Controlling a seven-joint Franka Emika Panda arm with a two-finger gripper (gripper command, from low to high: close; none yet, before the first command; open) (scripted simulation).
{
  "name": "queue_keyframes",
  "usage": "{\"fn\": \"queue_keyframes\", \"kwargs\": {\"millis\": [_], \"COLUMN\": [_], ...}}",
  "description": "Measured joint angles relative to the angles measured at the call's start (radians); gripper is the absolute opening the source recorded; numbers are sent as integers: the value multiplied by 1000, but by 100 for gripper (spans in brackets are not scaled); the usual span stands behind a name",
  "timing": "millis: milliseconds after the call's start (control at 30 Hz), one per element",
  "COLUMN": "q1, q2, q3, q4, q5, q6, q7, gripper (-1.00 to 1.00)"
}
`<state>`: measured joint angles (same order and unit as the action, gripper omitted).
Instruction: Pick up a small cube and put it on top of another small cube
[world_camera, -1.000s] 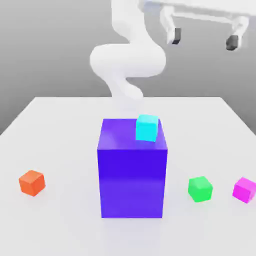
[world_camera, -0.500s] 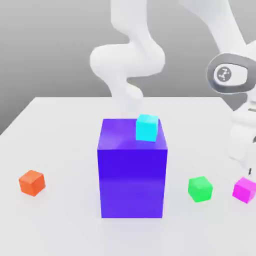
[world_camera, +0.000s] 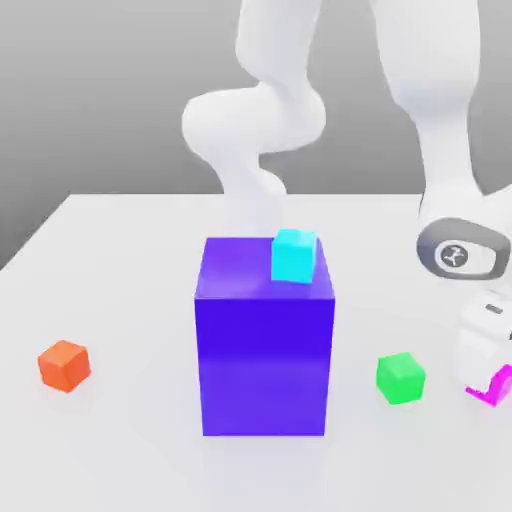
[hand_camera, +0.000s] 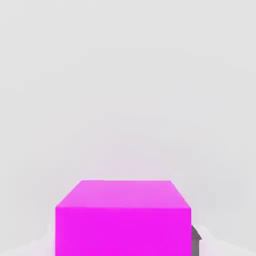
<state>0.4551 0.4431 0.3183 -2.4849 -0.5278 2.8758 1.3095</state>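
Exterior view: white robot arm bent low at exterior view's right edge, hand down on white table (world_camera: 120, 250). Small glossy pink cube (world_camera: 497, 388) peeks out beside hand, on table, near small green cube (world_camera: 401, 377). Big purple-blue block (world_camera: 264, 335) in middle, small cyan cube (world_camera: 295, 255) on its top. Small orange cube (world_camera: 64, 364) well apart, exterior view's left.

Hand view: pink cube (hand_camera: 123, 217) sits close under camera, 1 dark fingertip (hand_camera: 195, 235) touching its side. Jaws closed on pink cube.

Tip: lift straight up, slow. Keep squeeze steady so cube stays flat. Go high before moving over another cube.
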Motion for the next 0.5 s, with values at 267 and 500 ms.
{"fn": "queue_keyframes", "kwargs": {"millis": [267, 500], "q1": [-134, -200], "q2": [-202, -438], "q3": [170, 133], "q4": [-66, -237], "q5": [217, 419], "q6": [-131, -175], "q7": [-136, 101], "gripper": [-100, -100]}}
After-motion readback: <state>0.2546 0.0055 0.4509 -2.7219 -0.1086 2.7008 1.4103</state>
